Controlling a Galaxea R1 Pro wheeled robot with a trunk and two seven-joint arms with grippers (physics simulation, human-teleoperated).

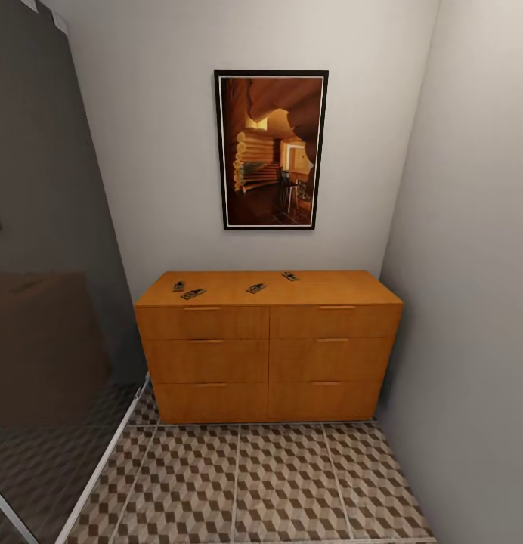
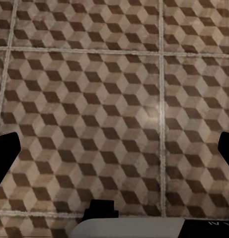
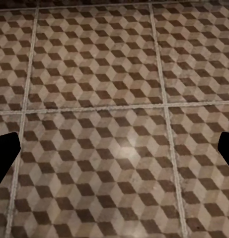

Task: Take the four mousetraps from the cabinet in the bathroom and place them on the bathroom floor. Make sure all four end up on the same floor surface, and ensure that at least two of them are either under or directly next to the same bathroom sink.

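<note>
Mousetraps [image 1: 193, 293], four of them, lie on the flat top of the orange-brown cabinet [image 1: 269, 363] ahead of me, two close together toward its left end, one near the middle [image 1: 255, 288], one further back [image 1: 289, 276]. None is on the bathroom floor [image 1: 284, 483] yet, so I judge the whole task is still to do. All six drawers are closed; their contents are hidden. My left claw [image 2: 114, 144] and right claw [image 3: 114, 148] hang over bare tiles, spread wide, holding nothing.
</note>
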